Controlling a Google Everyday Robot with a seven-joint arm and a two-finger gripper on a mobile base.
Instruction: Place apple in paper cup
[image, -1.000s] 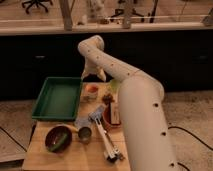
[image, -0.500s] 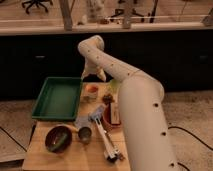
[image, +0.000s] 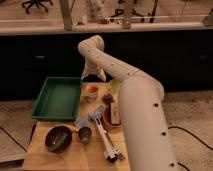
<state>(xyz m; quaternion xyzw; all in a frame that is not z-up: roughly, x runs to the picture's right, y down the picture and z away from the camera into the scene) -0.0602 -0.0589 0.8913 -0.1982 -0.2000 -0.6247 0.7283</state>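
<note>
Now the tool (image: 93, 75) hovers above the apple (image: 91, 89) in the paper cup (image: 90, 94).

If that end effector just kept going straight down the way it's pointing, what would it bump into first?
Probably the apple, which sits in the paper cup just below the end effector at the table's far edge. Depth is hard to judge, so it could fall slightly behind them.

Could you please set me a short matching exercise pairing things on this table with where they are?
Things:
1. apple
2. green tray
3. dark bowl
4. gripper

Places:
A. front left corner of the table
B. hanging just above the apple
C. at the mouth of the paper cup
D. left of the paper cup

Pairs: 1-C, 2-D, 3-A, 4-B
</note>
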